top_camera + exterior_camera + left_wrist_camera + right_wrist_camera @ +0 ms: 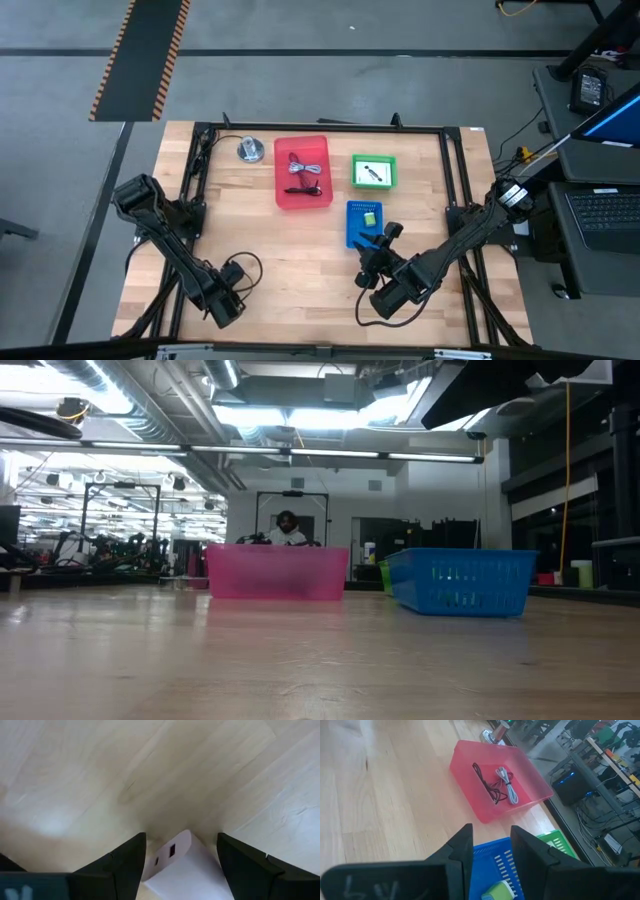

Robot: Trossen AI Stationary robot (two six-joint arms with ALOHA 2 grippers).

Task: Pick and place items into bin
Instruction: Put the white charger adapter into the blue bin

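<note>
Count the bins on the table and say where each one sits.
3. The pink bin sits mid-table toward the far edge, the green bin just right of it, and the blue bin nearer, by the right tool. None looks hidden.

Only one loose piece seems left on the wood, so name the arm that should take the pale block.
Left. The left gripper has its jaws open on either side of the pale block on the table. The right gripper is over the blue bin.
</note>
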